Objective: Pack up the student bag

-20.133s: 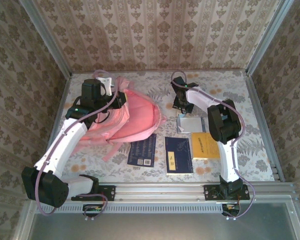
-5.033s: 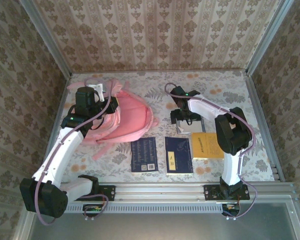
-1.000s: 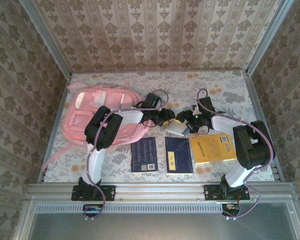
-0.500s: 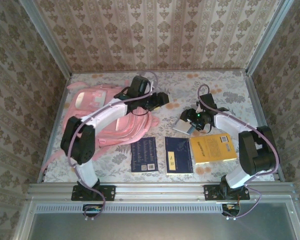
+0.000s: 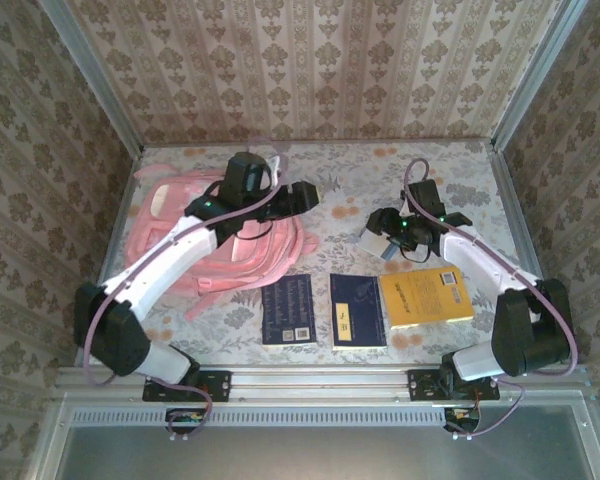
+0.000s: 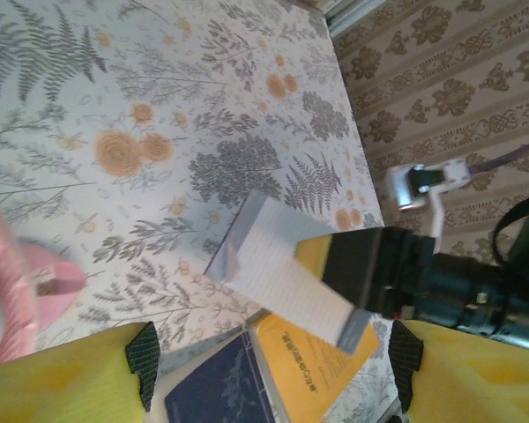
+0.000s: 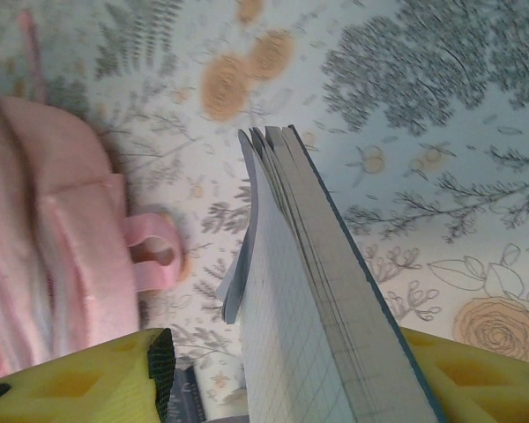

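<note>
Pink student bag (image 5: 152, 232), flat, far left

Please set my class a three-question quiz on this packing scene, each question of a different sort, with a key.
1. True or false: the right pincer grips a notebook.
2. What colour is the flat book lying nearest that pincer? A yellow, B red, C green.
3. Fill in: the left pincer, near the student bag, has its jaws ____ and holds nothing.

Key: 1 true; 2 A; 3 open.
</note>
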Tool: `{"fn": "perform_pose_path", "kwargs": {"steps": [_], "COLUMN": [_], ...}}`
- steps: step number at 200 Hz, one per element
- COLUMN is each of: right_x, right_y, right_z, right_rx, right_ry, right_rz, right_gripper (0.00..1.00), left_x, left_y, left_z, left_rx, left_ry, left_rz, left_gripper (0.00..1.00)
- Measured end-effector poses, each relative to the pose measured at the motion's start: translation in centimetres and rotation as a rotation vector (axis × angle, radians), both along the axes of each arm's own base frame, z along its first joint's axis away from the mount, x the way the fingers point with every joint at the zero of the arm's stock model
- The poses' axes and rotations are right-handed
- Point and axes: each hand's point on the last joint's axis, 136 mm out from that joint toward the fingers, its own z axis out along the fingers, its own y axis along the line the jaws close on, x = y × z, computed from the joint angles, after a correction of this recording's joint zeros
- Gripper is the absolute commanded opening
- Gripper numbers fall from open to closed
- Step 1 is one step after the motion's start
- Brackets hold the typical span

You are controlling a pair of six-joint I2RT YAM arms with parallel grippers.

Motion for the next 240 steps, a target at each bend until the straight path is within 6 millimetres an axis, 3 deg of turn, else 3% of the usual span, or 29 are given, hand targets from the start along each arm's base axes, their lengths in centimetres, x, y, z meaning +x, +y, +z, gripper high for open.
{"fn": "perform_pose_path", "kwargs": {"steps": [51,78,93,124,149,193,240], "right_x": [-0.5,-0.8,-1.1,-1.7,-2.4,-3.4,-3.8], "right_y": [4.0,5.5,6.2,7.5,8.4,8.9,9.4], "right_z": [7.7,9.4,9.8,11.0,12.0,12.0,11.7], "right_rx": [0.032,0.070,0.095,0.148,0.184,0.214,0.231], "right_ry": [-0.211,-0.248,-0.254,-0.276,-0.297,-0.303,-0.300], "right_rz": [0.123,0.169,0.187,0.221,0.241,0.254,0.275], "right_gripper": [0.00,0.00,0.00,0.00,0.00,0.00,0.00], "left_x": [-1.1,-1.3,-1.6,-1.9,-1.7,-0.2,2.7], "left_y": [6.7,11.1,12.5,13.1,13.9,15.6,16.7], "left_z": [2.1,1.9,1.4,-0.2,-2.9,-7.0,-8.8], "left_rx": [0.000,0.000,0.011,0.067,0.176,0.384,0.483], "left_ry": [-0.069,-0.078,-0.070,-0.040,0.021,0.088,0.117], "left_rz": [0.107,0.197,0.220,0.204,0.206,0.215,0.225], "left_gripper": [0.76,0.78,0.78,0.78,0.78,0.78,0.78]}}
